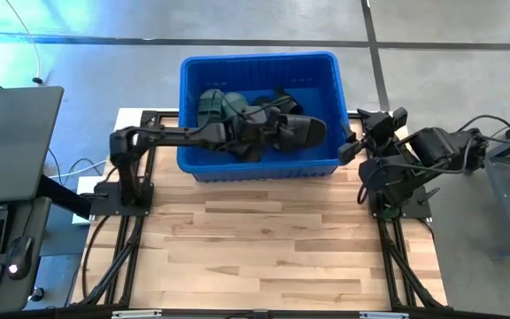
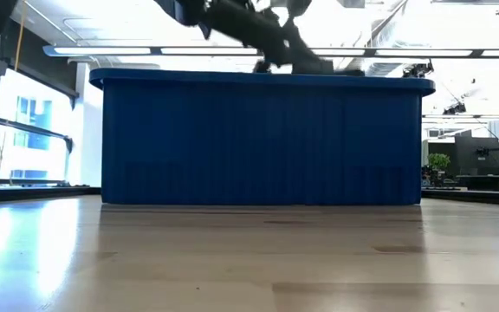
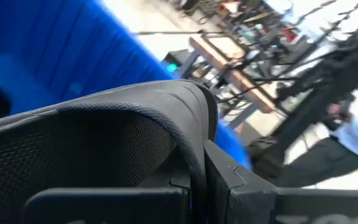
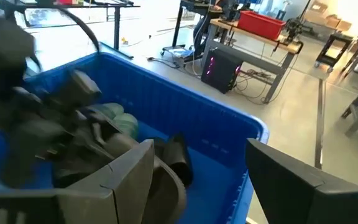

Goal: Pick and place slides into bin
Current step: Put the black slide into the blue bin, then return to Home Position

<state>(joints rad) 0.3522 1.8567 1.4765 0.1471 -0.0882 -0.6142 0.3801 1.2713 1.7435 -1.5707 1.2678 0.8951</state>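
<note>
- Left gripper is reaching over the blue bin, fingers clamped on a black slide.
- Other slides are piled inside the bin.
- Right gripper sits at the bin's right edge, fingers spread wide, empty.

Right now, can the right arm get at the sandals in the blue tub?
Probably not. The right tool hangs open at the tub's right rim, but the left gripper and its slide are between it and the sandals; the left arm reaches over them.
</note>
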